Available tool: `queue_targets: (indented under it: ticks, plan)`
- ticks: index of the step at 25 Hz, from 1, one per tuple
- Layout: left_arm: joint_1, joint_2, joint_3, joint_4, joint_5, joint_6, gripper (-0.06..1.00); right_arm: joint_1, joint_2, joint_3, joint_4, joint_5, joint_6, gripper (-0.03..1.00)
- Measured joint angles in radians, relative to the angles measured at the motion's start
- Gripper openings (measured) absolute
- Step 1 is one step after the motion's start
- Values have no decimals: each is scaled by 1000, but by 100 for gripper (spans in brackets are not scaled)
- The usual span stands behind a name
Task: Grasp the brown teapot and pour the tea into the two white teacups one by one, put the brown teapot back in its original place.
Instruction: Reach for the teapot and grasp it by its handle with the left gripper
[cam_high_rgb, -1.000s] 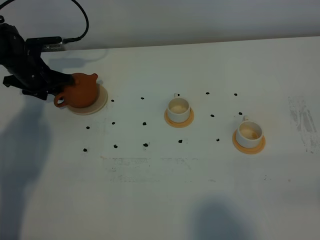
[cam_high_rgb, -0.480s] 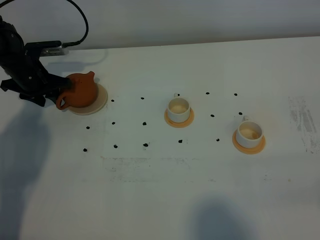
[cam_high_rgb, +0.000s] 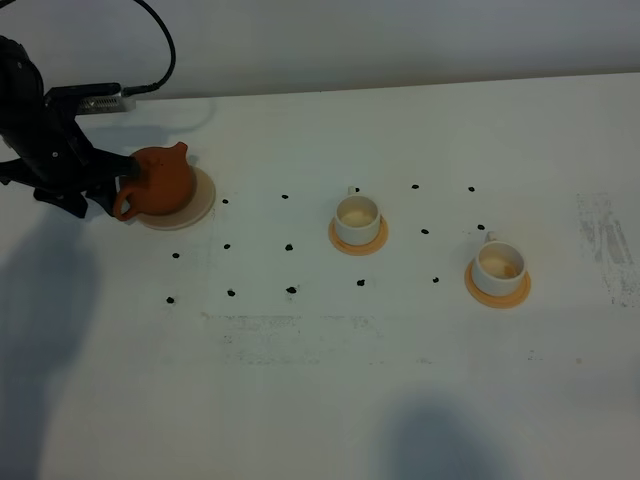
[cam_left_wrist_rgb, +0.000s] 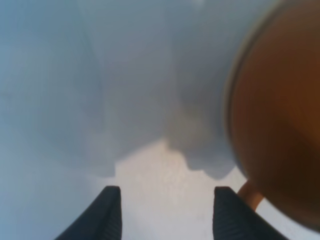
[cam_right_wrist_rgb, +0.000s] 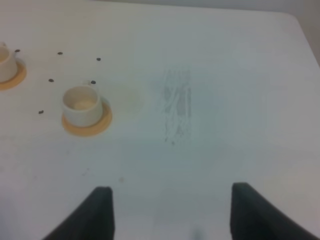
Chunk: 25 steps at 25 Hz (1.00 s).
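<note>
- Left hand (cam_left_wrist_rgb: 165, 200): spread, pinching nothing.
- Teapot (cam_high_rgb: 162, 180) sits on its cream coaster (cam_high_rgb: 203, 198). Its loop handle is just beside one finger, outside the gap.
- Right hand (cam_right_wrist_rgb: 170, 200): spread, empty, over bare bench (cam_high_rgb: 400, 400).
- Risk: closing here would likely miss the handle, and a sideways nudge could shove or tip the teapot.
- Near cup (cam_high_rgb: 357, 214) and far cup (cam_high_rgb: 496, 263) stand well apart from it.
</note>
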Motion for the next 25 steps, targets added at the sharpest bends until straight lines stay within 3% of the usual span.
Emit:
queue_targets:
  ticks: [13, 25]
  plan:
    - [5, 0, 0, -14, 34, 0, 43, 0, 0, 0, 0, 0, 0, 51]
    - [5, 0, 0, -86, 41, 5, 43, 0, 0, 0, 0, 0, 0, 51]
